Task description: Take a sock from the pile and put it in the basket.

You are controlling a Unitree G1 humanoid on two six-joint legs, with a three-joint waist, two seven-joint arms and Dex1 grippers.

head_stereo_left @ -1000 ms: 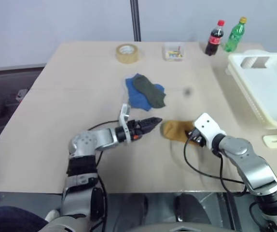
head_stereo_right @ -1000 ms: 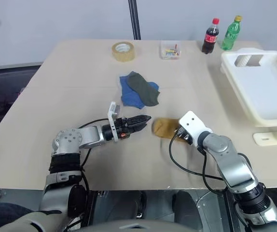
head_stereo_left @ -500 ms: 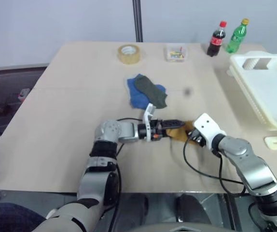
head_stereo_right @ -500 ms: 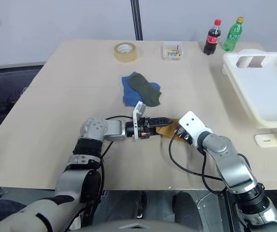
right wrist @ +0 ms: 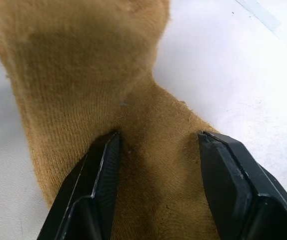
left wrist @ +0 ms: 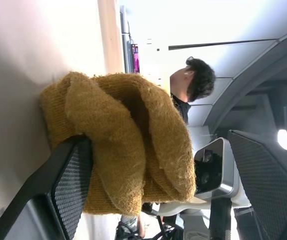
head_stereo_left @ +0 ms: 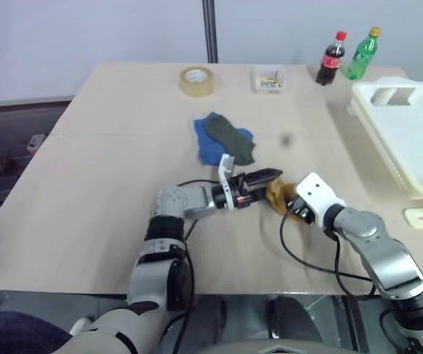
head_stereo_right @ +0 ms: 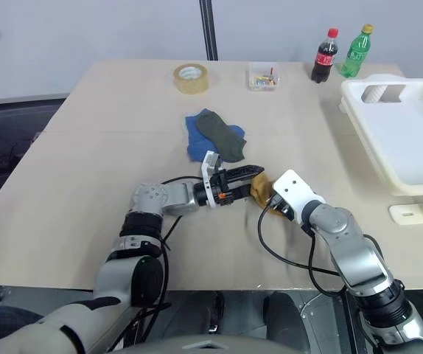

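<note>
**Both grippers at the yellow sock**

Left gripper point(head_stereo_left: 269, 177): fingers wide apart, lying level, pointed toward the right arm, with the bunched end of the sock point(head_stereo_left: 277, 194) between them; one finger point(left wrist: 68, 190) touching the knit, the other standing off it. Right gripper point(right wrist: 156, 145): fingers partly spread, pressed down on the sock's flat end from either side, pinning it to the table point(head_stereo_left: 108, 162). Sock folded up into a hump between the two grippers, near the table's front edge. Beyond it, toward the table's middle, a blue sock point(head_stereo_left: 210, 144) with a dark green sock point(head_stereo_left: 230, 139) overlapping it. Basket point(head_stereo_left: 410, 140) well apart at the right edge. At the far edge, a tape roll point(head_stereo_left: 197, 80), a small clear box point(head_stereo_left: 268, 80) and two bottles point(head_stereo_left: 347, 56).
</note>
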